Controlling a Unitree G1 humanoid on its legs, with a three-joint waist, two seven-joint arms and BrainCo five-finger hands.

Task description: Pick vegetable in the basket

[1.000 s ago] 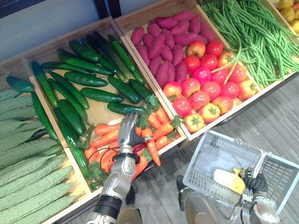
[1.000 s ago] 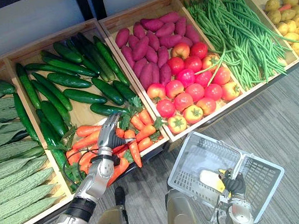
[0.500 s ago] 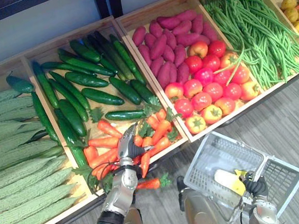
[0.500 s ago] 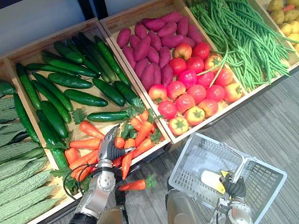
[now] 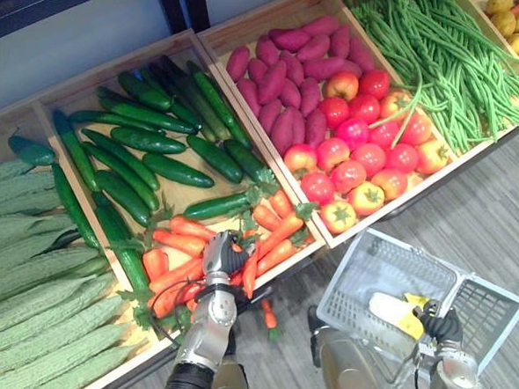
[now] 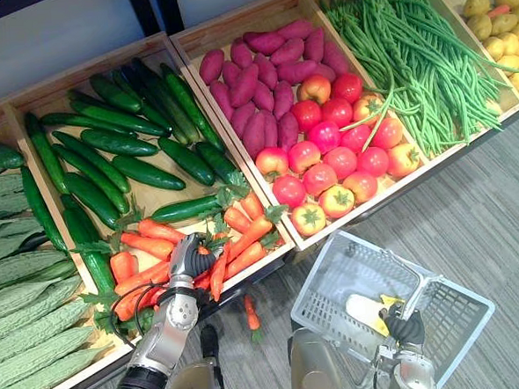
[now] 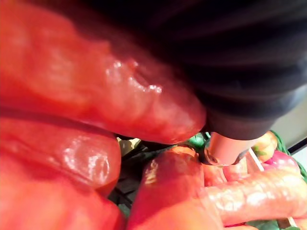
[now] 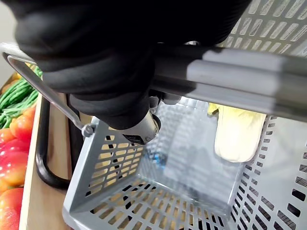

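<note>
Orange carrots [image 5: 185, 237] with green tops lie at the front of the cucumber crate. My left hand [image 5: 220, 254] sits in that pile, fingers curled beside one carrot [image 5: 249, 274] that points down over the crate's front edge. In the left wrist view, carrots [image 7: 96, 100] press right up against the hand's dark cover. Another carrot [image 5: 269, 316] lies on the floor just below the crate. My right hand [image 5: 441, 325] is shut on the handle [image 8: 230, 79] of the grey plastic basket [image 5: 363, 267] at the lower right. A pale yellow vegetable [image 5: 395, 314] lies inside it.
Wooden crates slope along the back: bitter gourds [image 5: 37, 296] at left, cucumbers [image 5: 142, 144], purple sweet potatoes [image 5: 291, 56] above tomatoes [image 5: 354, 158], green beans [image 5: 445, 51], and yellow produce [image 5: 511, 20] at far right. Grey striped floor [image 5: 490, 224] lies in front.
My left hand's fingers have curled shut in the carrot pile and pulled back toward the crate's front edge. The carrots shifted, and one went over the edge onto the floor.
</note>
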